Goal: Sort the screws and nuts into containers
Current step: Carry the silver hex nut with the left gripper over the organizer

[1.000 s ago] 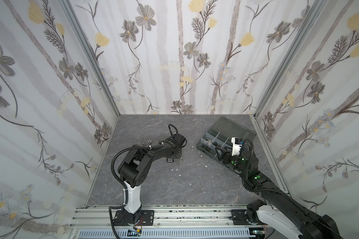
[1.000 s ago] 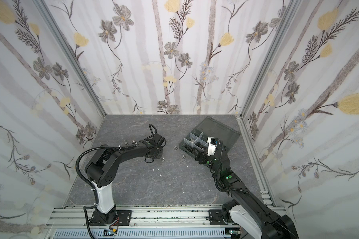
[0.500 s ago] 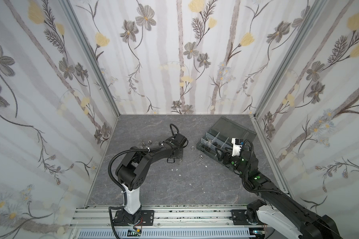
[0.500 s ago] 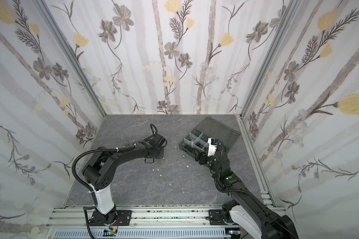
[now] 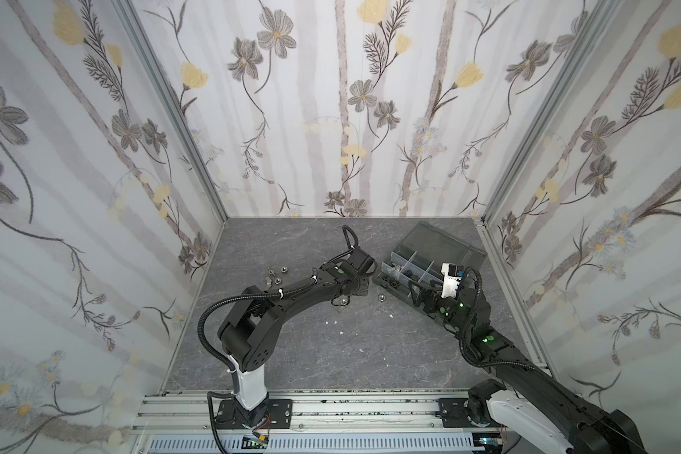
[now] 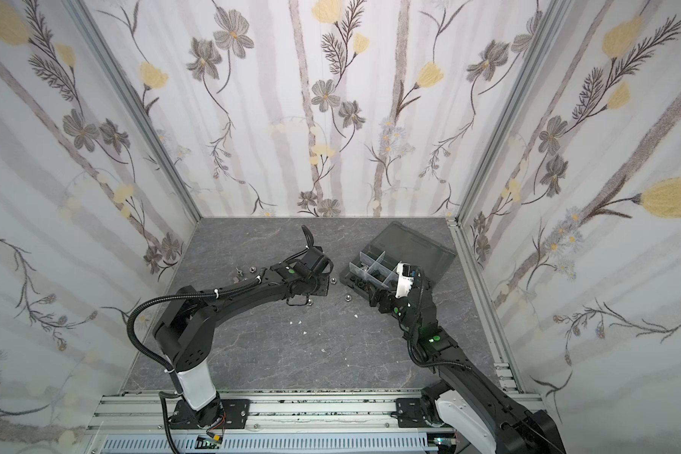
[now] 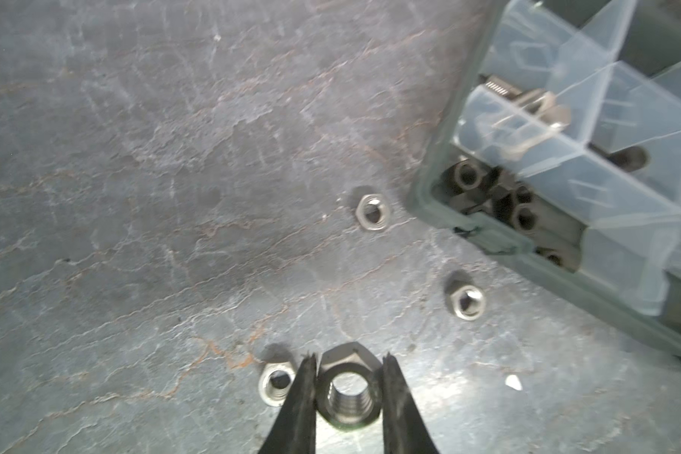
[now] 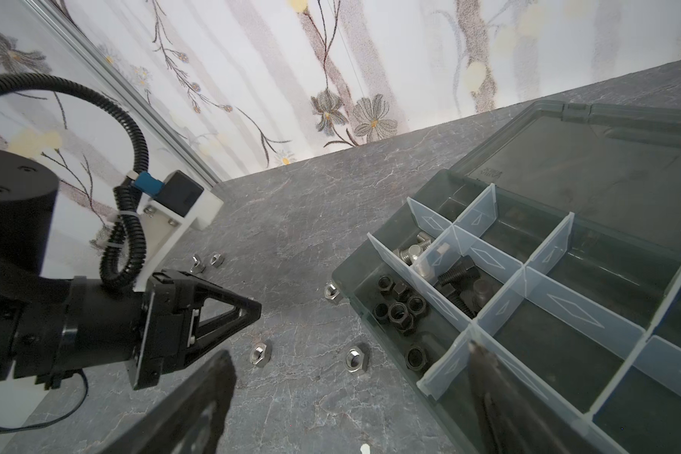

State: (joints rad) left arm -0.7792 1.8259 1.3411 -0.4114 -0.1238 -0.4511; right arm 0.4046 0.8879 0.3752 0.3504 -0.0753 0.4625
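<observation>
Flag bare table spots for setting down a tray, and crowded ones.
Free: front half of the table between the arm bases, only white specks there; also the back strip along the rear wall, left of the organizer box. Crowded: between the left gripper, shut on a silver nut, and the box, where loose nuts lie; a hardware cluster behind the left forearm.

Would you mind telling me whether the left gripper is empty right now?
No, in the left wrist view the left gripper is closed on a silver nut held between its two fingers.

Loose nuts point(image 5: 380, 297) on table point(image 5: 331, 353), left of organizer box point(image 5: 441, 245)
</observation>
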